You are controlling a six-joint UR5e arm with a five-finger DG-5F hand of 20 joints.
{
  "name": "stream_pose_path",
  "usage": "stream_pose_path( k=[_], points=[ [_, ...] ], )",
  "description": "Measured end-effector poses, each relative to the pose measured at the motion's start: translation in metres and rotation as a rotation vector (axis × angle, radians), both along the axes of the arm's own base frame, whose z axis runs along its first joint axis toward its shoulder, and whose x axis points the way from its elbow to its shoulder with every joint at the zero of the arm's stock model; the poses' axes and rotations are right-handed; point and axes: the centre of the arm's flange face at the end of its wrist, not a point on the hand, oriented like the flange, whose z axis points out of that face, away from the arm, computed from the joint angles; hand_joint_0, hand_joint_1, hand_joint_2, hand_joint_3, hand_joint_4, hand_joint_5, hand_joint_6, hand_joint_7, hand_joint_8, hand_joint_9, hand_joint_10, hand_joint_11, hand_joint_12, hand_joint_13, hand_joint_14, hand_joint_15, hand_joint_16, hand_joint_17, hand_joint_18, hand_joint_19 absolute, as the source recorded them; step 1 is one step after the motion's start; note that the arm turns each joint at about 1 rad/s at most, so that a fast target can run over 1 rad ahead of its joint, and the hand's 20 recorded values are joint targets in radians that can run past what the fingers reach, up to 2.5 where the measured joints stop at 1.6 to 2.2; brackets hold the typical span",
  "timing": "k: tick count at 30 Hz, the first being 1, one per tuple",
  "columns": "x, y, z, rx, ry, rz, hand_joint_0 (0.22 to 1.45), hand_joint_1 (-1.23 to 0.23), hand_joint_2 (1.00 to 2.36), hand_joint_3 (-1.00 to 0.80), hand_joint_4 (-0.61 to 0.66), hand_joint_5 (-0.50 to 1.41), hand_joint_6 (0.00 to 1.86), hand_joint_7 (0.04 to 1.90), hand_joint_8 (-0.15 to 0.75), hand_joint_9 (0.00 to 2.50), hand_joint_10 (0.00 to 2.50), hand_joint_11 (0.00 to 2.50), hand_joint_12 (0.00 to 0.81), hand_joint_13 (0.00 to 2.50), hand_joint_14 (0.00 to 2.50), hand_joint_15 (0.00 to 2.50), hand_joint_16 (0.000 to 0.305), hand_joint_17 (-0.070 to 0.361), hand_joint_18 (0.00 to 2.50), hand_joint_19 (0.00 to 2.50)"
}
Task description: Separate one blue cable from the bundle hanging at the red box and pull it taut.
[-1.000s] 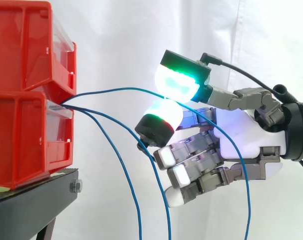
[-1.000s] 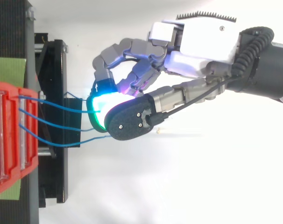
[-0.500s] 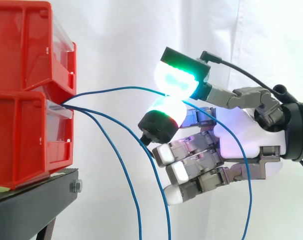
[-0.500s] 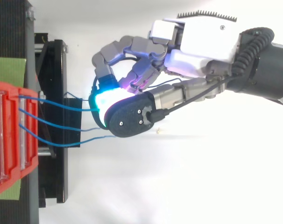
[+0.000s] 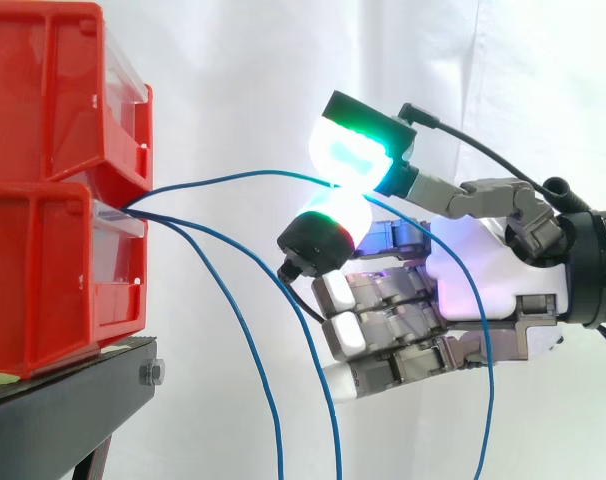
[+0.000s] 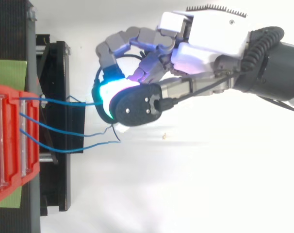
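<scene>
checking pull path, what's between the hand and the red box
In the side view, the pinched blue cable spans from red box to hand; two loose cables droop below.

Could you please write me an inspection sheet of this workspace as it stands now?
Surface: black metal stand, with a green sheet under the bins.
Job's things: two stacked red plastic bins; the uppermost thin blue cable and two lower blue cables come out between them.
Clutter: one tiny speck on the white ground.
Hand: the hand pinches the uppermost thin blue cable between two glowing pads; its other fingers are curled below.
Cables: the pinched cable runs in a shallow arc from the bins to the pads, then drops past the palm; the two lower blue cables hang loose.
Surroundings: white curtain.
</scene>
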Motion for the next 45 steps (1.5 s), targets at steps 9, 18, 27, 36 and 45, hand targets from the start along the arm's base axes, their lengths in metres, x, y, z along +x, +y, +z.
stream_pose_path(
  k=[9, 18, 27, 36, 45],
  points=[
    [-0.0005, -0.0016, -0.0002, 0.025, -0.005, -0.033, 0.82, -0.88, 1.00, -0.50, 0.05, -0.26, 0.83, 1.18, 0.170, 0.81, 0.02, 0.64, 0.294, 0.80, 0.02, 0.38, 0.029, 0.066, 0.61, 0.28],
    [-0.0005, -0.0011, -0.0003, 0.023, -0.004, -0.036, 0.83, -0.87, 1.03, -0.18, 0.02, -0.27, 0.82, 1.19, 0.153, 0.76, 0.02, 0.62, 0.270, 0.76, 0.02, 0.38, 0.024, 0.054, 0.51, 0.35],
    [-0.0005, -0.0003, -0.0002, 0.022, -0.005, -0.037, 0.85, -0.87, 1.03, -0.17, 0.00, -0.28, 0.80, 1.15, 0.121, 0.70, 0.02, 0.61, 0.240, 0.67, 0.01, 0.31, 0.020, 0.044, 0.43, 0.27],
    [-0.0008, 0.0000, -0.0004, 0.029, -0.003, -0.039, 0.87, -0.90, 1.02, -0.25, 0.01, -0.29, 0.73, 1.12, 0.117, 0.55, 0.02, 0.58, 0.155, 0.53, 0.01, 0.18, 0.008, 0.017, 0.30, 0.06],
    [-0.0041, 0.0052, -0.0037, 0.086, 0.020, -0.039, 0.88, -0.91, 1.01, -0.43, 0.05, -0.30, 0.74, 1.14, 0.114, 0.40, 0.02, 0.59, 0.128, 0.40, 0.00, 0.09, 0.006, 0.014, 0.24, 0.00]
  ],
)
